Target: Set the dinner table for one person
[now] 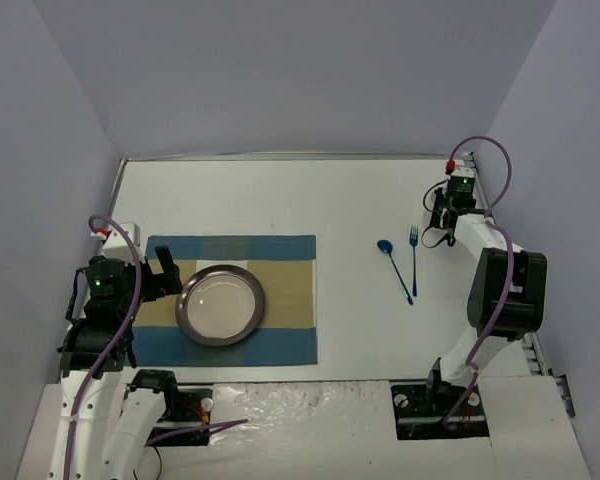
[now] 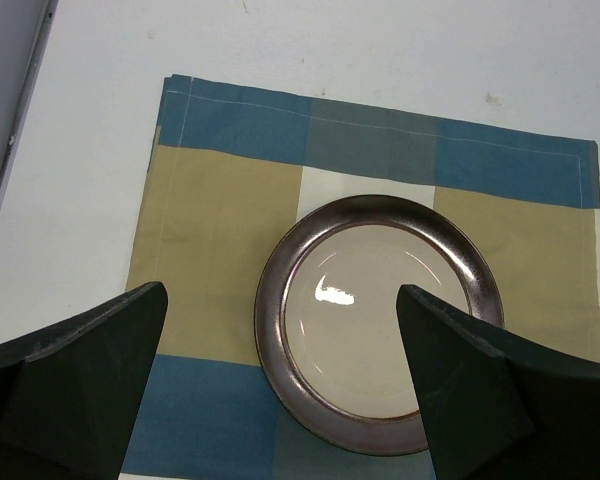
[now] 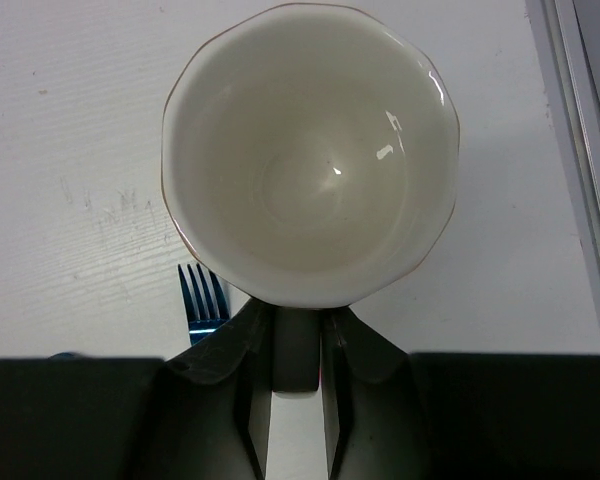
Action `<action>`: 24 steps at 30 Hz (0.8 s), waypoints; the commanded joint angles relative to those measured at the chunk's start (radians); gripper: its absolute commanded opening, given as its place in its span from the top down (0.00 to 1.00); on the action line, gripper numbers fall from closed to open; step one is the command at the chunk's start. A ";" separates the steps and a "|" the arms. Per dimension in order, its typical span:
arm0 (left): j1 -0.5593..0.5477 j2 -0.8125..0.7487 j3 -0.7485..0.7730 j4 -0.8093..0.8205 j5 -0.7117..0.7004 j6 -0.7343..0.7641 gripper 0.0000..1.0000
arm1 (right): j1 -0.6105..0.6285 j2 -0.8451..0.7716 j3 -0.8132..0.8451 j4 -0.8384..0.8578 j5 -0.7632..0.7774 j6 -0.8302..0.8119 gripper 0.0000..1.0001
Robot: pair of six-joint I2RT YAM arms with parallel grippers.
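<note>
**Dinner table half set**
Plate lies on the mat, lower left; left gripper hangs open above it. Fork, spoon and cup wait at right; right gripper seems closed on the cup.

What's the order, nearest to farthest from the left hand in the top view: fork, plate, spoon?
1. Plate, beside the left hand, on the placemat.
2. Spoon, far over on the right.
3. Fork, just right of the spoon.

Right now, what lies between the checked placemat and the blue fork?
Only the blue spoon, close beside the fork; the rest of that stretch is bare white tabletop. The top view shows it.
</note>
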 commanded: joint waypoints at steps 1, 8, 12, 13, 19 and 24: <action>-0.007 0.018 0.013 0.041 -0.010 0.006 0.03 | -0.007 -0.044 -0.008 0.100 0.037 -0.017 0.99; -0.007 0.018 0.012 0.041 -0.011 0.006 0.03 | 0.006 -0.137 -0.067 0.194 0.028 -0.031 1.00; -0.005 0.017 0.012 0.043 -0.011 0.005 0.03 | 0.036 -0.223 -0.114 0.271 0.016 -0.072 1.00; -0.005 0.017 0.011 0.043 -0.011 0.005 0.03 | 0.044 -0.239 -0.123 0.287 0.013 -0.079 1.00; -0.005 0.016 0.010 0.043 -0.011 0.004 0.03 | 0.117 -0.323 -0.161 0.356 -0.014 -0.131 1.00; -0.006 0.015 0.010 0.043 -0.011 0.005 0.03 | 0.239 -0.358 -0.143 0.345 -0.120 -0.145 1.00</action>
